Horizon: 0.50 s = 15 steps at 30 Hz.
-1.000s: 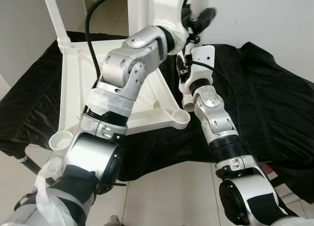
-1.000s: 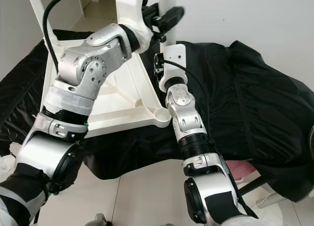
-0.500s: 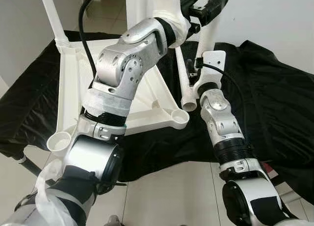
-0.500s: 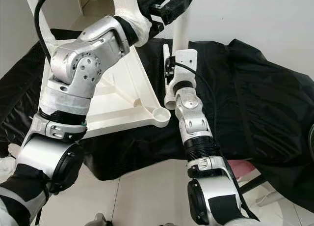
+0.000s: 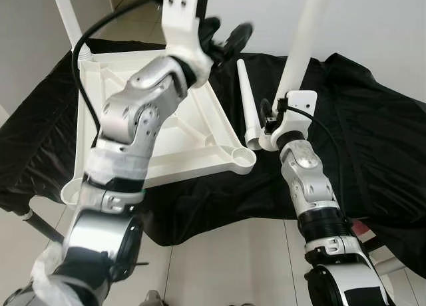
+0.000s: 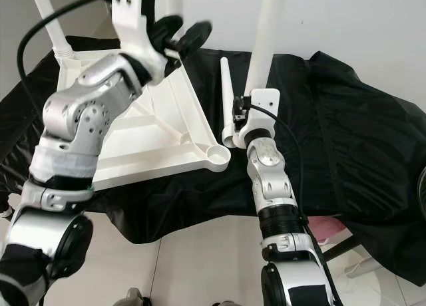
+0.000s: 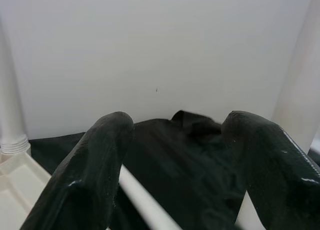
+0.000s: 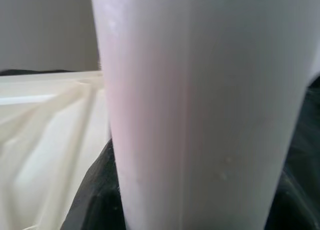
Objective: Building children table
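One long white plastic table leg (image 5: 303, 36) clamped upright in right gripper (image 5: 285, 113), just beside empty corner socket (image 5: 243, 157) of upturned cream plastic tabletop (image 5: 170, 143) on black cloth (image 5: 373, 133). Left gripper (image 7: 175, 160) spread open, empty. Could tilt, miss socket, or knock spare leg (image 5: 247, 106).

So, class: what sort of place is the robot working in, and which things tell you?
Probably a room in a home, used as an assembly spot: pale tiled floor, plain white wall, and an upside-down white tabletop lying on a black cloth, a loose leg beside it.
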{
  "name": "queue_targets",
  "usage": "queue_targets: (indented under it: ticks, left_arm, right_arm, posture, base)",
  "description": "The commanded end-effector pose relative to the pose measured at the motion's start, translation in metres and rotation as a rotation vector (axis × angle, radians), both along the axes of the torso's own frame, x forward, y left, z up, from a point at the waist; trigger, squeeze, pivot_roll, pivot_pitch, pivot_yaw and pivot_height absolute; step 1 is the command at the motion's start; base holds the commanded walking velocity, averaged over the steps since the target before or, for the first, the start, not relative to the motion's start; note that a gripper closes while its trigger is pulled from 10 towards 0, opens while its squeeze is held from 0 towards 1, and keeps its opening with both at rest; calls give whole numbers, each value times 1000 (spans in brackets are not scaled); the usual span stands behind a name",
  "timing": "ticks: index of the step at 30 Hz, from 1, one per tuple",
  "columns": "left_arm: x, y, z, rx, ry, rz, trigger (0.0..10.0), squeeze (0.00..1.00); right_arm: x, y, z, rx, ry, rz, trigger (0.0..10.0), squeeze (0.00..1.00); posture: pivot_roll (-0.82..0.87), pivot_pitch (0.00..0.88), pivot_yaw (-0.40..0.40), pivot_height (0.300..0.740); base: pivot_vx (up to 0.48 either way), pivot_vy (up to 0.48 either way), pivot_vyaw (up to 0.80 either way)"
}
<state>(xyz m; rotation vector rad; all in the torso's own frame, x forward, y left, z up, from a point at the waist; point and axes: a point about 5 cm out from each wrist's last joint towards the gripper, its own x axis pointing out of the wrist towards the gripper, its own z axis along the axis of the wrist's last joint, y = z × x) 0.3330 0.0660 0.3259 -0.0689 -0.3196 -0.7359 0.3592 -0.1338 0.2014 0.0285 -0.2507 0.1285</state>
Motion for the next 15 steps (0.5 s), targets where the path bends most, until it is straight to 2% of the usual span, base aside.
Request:
queue_targets:
  ticks: [1,5,10,13,15]
  left_arm:
    - [-7,-1,-7,61,-37,-8,10000,0]
    - [-9,3,-14,90,-52,1,10000,0]
    - [-15,10,-39,200,-42,2,10000,0]
    - [-16,11,-42,220,-45,3,10000,0]
    - [-18,11,-48,237,-44,17,10000,0]
  right_arm:
    - [-4,-1,2,6,-38,46,10000,0]
    - [-5,0,-2,-1,-33,71,10000,0]
    - [-12,9,-14,-37,-36,188,10000,0]
    - [-14,11,-17,-46,-34,213,10000,0]
    - [-17,12,-27,-50,-16,235,10000,0]
  posture:
    - [43,76,-43,740]
    - [48,78,-43,740]
    - [62,83,-52,740]
    - [65,86,-54,740]
    - [70,84,-63,740]
  base:
    - [0,0,0]
    - [0,0,0]
    - [0,0,0]
    - [0,0,0]
    - [0,0,0]
